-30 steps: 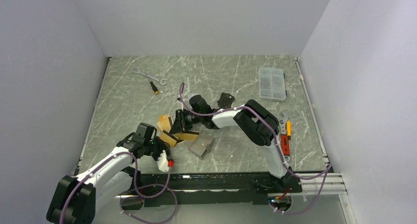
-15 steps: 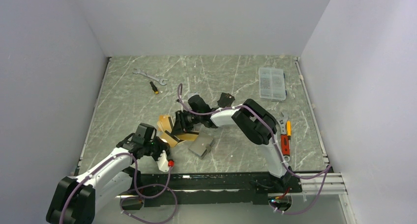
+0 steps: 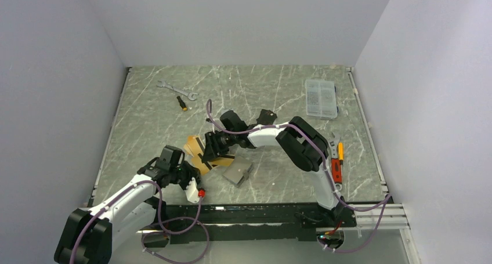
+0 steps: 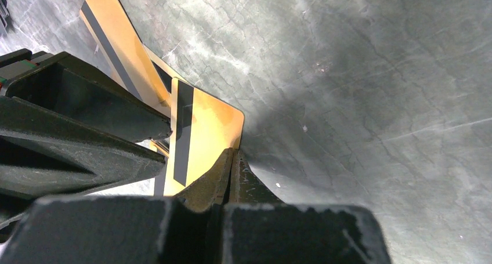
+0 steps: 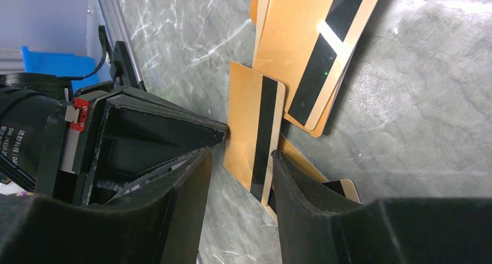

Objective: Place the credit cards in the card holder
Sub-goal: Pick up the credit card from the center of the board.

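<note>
credit cards (image 3: 194,144) on table (image 3: 261,96), left of holder (image 3: 238,172)

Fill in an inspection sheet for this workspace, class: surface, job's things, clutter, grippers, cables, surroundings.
Surface: grey-green marbled table.
Job's things: gold cards fanned near centre; grey holder just right of them.
Clutter: wrench and bit far left; box far right; pouch mid-table; tools at right edge.
Grippers: left gripper shut on the edge of one card; right gripper open, straddling it.
Cables: purple cables along both arms.
Surroundings: plain walls on three sides.
</note>
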### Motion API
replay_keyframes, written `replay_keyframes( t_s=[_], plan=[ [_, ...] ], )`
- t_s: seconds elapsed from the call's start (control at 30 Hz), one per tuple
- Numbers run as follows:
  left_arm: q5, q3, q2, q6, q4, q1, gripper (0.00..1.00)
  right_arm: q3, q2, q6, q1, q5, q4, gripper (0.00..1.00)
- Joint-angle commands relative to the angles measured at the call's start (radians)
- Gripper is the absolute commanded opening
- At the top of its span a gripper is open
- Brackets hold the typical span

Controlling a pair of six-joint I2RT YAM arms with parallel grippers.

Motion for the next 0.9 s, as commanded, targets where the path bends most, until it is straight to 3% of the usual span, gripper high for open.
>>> replay_keyframes(
  t_s=[0.0, 0.3, 0.7, 0.87],
  plan=[
    [-0.018, -0.023, 0.000, 0.023, -0.020, -0.004, 0.00, 0.024, -0.022, -0.085, 0.019, 0.046, -0.148, 0.47],
    [-0.012, -0.026, -0.011, 0.034, -0.038, -0.005, 0.00, 0.037, -0.014, -0.126, 0.018, 0.112, -0.169, 0.46],
    [-0.011, -0.024, -0.015, 0.047, -0.059, -0.006, 0.00, 0.010, -0.066, -0.104, -0.011, 0.219, -0.072, 0.46],
    [-0.009, -0.024, -0.018, 0.049, -0.061, -0.006, 0.00, 0.023, -0.038, -0.089, -0.006, 0.172, -0.072, 0.46]
  ],
)
